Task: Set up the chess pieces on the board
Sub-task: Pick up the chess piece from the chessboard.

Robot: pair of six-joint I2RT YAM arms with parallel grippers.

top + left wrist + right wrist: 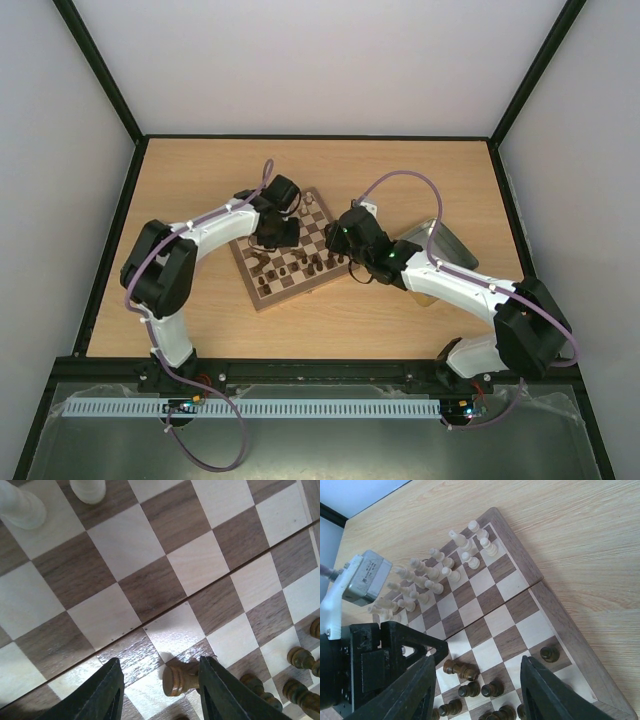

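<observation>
The left gripper (160,692) is open above the board (170,560). A brown piece (179,679) lies on its side between the two fingers. One end of it touches the finger at three o'clock, and the finger at nine o'clock is apart from it, so nothing is grasped. More dark pieces (300,660) lie at about four o'clock, and two cream pieces (22,507) stand at eleven o'clock.

The right gripper (477,690) is also released, with its jaws wide, and it hangs over a group of dark figures, some of them fallen. A dark pawn (550,654) stands alone at four o'clock, near the border. The cream set crowds the far half of the board, at eleven to twelve o'clock.

I judge that the step in hand is to pick up the fallen brown piece. To do it well, the left gripper should first shift towards three o'clock until the piece is centred. Otherwise the one-sided contact may roll it away. It should close across the narrow stem, lift the piece straight up, and set it upright on a free square. The two grippers are near each other, so it is better that one moves at a time.
</observation>
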